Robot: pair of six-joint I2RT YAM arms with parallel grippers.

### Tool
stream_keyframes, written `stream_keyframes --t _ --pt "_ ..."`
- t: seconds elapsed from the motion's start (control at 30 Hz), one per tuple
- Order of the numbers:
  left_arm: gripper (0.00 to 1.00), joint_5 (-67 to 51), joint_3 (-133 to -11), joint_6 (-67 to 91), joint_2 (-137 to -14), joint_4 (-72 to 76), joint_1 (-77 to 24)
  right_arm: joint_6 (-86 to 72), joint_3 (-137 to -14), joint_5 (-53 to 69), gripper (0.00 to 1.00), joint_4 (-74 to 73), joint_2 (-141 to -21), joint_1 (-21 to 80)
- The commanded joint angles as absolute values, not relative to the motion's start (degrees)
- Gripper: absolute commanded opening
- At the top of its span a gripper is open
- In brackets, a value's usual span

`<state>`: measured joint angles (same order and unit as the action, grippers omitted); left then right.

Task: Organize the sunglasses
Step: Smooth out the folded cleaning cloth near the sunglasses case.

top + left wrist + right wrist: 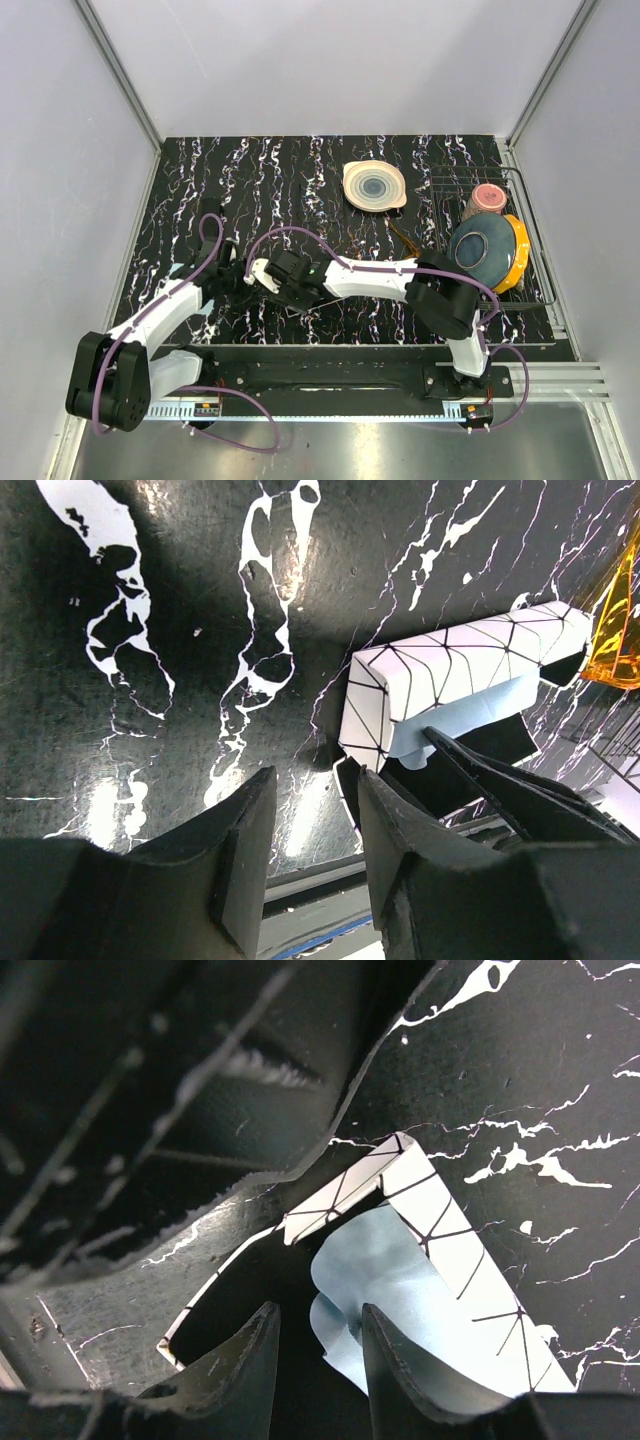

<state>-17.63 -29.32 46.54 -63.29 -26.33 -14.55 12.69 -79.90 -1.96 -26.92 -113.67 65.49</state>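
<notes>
white box (470, 665), blue cloth (465, 712), amber sunglasses (620, 645)

a black table (250, 180) veined with white is shown from above. a round cream plate (375, 186) with blue-grey rings is laid at upper centre, and a wire rack (447, 195) is set along the right edge. amber sunglasses (403, 237) are seen just below the plate. in the left wrist view, a white box (460, 670) lined in black is laid at centre right.
</notes>
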Motion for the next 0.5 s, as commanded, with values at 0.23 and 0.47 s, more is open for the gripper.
stream_keyframes --t 0.23,0.47 --pt "0.42 -20.0 -29.0 46.4 -64.6 -22.6 -14.2 13.1 -82.0 -7.6 0.28 -25.2 -115.8 65.3" --pt "0.42 -20.5 -27.9 47.0 -66.2 -21.3 -14.2 11.1 -82.3 -8.3 0.09 -24.5 -115.7 65.2"
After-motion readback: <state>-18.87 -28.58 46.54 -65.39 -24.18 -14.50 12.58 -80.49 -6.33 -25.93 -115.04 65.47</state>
